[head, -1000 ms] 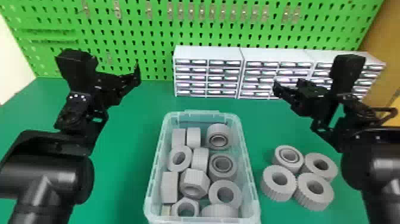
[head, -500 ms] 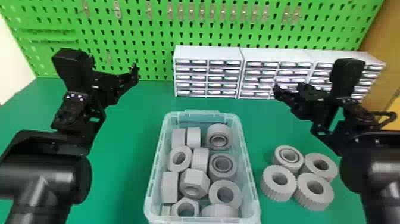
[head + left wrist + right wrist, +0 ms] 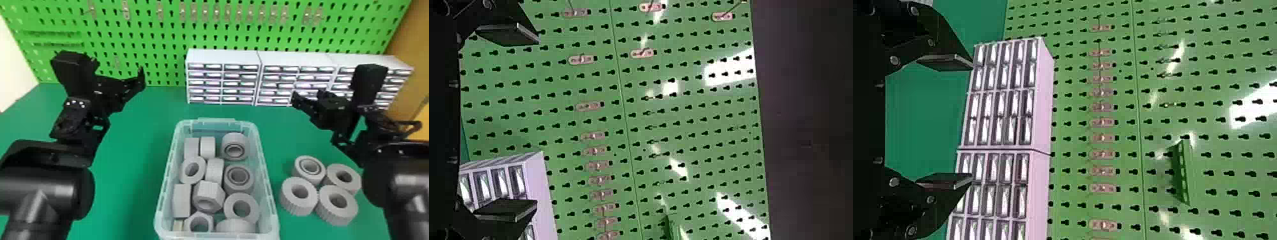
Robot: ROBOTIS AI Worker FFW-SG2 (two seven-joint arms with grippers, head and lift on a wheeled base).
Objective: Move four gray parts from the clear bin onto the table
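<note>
The four gray parts asked for look to be out already: four ridged gray rings (image 3: 337, 212) lie flat on the green counter (image 3: 127, 204), bunched together just to the right of the clear bin (image 3: 271, 204). One of them has a second ring set inside its hole. I judge the moving step finished, so the next move calls for no more picking, only keeping both arms away from the bin and the bunch.

The left claw (image 3: 536, 121) is up beyond the bin and to its left, its two fingers spread with nothing between them. The right claw (image 3: 973, 120) is up beyond the bin and to its right, also spread and empty.

Inside the bin I count eleven gray pieces: two hex nuts (image 3: 216, 192), two plain rings (image 3: 228, 212), two rings with an inner ring (image 3: 227, 183), four pieces standing on edge (image 3: 182, 201) and one ridged piece (image 3: 236, 226) by the near wall. A small tan piece (image 3: 178, 226) is tucked in the near left corner, mostly hidden.

Behind the bin and to its right stand three white drawer cabinets (image 3: 223, 57), backed by one green pegboard (image 3: 159, 41).
</note>
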